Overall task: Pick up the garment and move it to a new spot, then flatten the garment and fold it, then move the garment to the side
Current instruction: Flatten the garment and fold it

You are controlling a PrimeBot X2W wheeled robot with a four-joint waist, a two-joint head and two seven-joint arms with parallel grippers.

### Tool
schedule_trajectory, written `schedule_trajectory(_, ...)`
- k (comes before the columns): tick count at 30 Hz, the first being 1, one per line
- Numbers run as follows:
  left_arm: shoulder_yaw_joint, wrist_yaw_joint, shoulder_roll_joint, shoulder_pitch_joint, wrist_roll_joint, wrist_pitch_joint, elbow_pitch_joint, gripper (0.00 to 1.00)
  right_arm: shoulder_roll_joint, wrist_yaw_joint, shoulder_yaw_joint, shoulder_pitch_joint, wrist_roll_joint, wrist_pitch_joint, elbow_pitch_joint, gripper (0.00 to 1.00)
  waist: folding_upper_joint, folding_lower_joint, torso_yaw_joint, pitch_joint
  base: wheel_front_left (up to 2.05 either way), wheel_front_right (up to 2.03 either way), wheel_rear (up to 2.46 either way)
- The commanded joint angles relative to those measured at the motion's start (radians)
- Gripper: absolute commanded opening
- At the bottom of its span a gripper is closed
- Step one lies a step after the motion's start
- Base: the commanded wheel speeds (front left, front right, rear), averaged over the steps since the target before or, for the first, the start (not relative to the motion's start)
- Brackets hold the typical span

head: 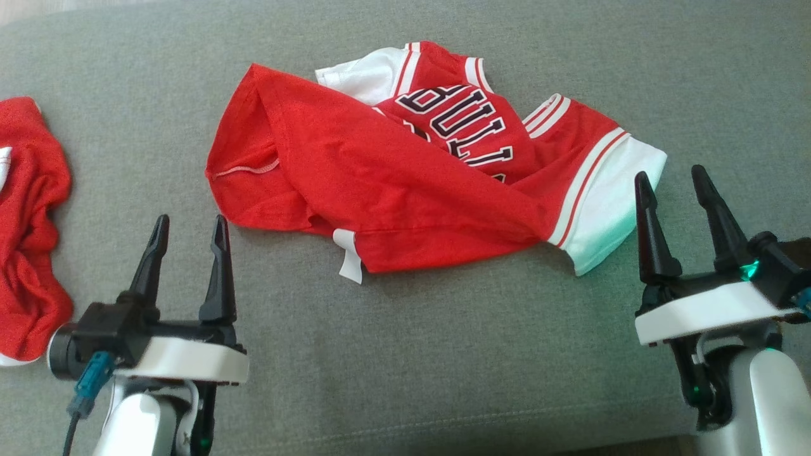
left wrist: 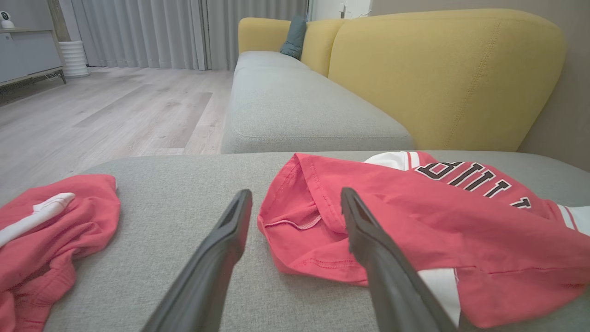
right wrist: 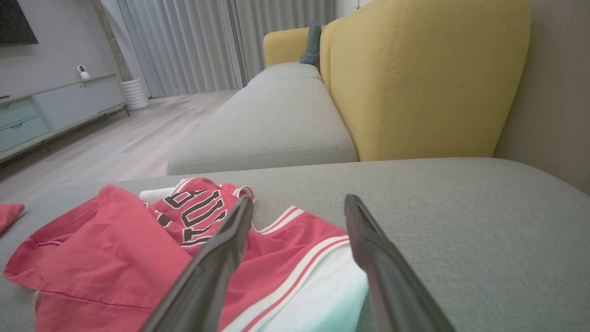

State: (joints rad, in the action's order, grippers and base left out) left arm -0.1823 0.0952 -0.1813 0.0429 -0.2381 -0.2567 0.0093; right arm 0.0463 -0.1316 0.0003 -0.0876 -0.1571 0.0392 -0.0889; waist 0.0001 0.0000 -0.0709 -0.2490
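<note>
**Jersey loose on the sofa, nothing in hand**

I see the crumpled red-and-white basketball jersey with dark lettering lying in the middle of the grey fabric sofa seat. One red panel is flopped over its front, and its white-trimmed edge sticks out towards my right side.

The left jaws stand apart and empty, near the jersey's lower left hem. The right jaws stand apart and empty too, just beside the white edge. Neither pair grips cloth.

A second bunched red garment sits well apart at the far left of the seat.

I can't tell from here whether the jersey already lies in its new spot. I judge the job to be near its start. The jersey is neither flat nor folded, so spreading it, folding it and shifting it aside all remain.
</note>
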Motion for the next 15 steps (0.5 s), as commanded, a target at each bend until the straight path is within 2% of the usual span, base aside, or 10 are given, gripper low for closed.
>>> schedule_trajectory(1, 0.031, -0.004, -0.012, 0.015, 0.003, -0.005, -0.031, 1.0, 0.004, 0.001, 0.021, -0.006, -0.002, 0.003, -0.038, 1.0, -0.0001, 0.0, 0.0, 0.001, 0.0, 0.0, 0.0)
schedule_trajectory(10, 0.013, -0.011, -0.017, 0.024, 0.007, -0.005, -0.019, 1.0, 0.004, 0.001, 0.024, -0.003, -0.003, 0.006, -0.041, 1.0, -0.0001, 0.0, -0.001, -0.001, 0.0, 0.0, 0.0)
schedule_trajectory(15, -0.036, -0.055, -0.018, 0.064, 0.007, 0.017, 0.009, 1.0, 0.004, 0.001, 0.026, -0.008, -0.006, 0.005, -0.042, 1.0, -0.0001, 0.0, -0.003, -0.015, 0.0, 0.0, 0.0)
